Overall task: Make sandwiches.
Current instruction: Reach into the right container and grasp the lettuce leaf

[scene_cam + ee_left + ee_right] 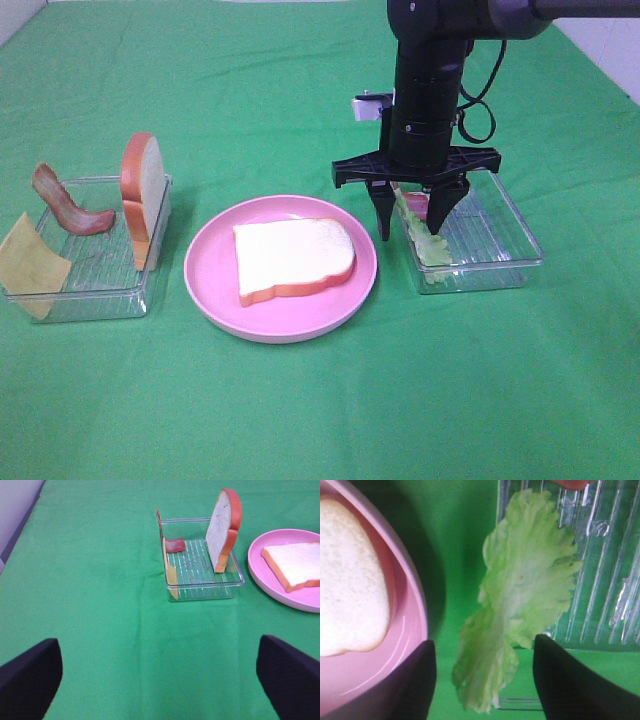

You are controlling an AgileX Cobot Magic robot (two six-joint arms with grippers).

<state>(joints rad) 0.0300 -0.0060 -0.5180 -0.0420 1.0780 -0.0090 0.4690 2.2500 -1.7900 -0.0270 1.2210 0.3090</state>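
Exterior high view puts the sandwich at its first layer: one bread slice (293,258) lies flat on the pink plate (205,285) in the middle of the green worktop (300,410), with nothing on top of it. Everything else is unplaced. The lettuce leaf (428,245) hangs over the near edge of the right-hand clear tray (505,245). The bacon strip (65,205), the cheese square (30,265) and the second bread slice (140,195), which stands on edge, are all in or leaning on the left-hand clear tray (100,290). By my reckoning the lettuce is the layer in hand, and four pieces are left to stack.

The right arm points straight down over the tray's near corner. The right fingers (382,215) are apart and straddle the leaf; the right wrist view shows the leaf between them with green cloth showing on one side, so they are not clamped on it. The left fingers (30,675) are spread wide with nothing between them, held high over bare cloth short of the left tray.
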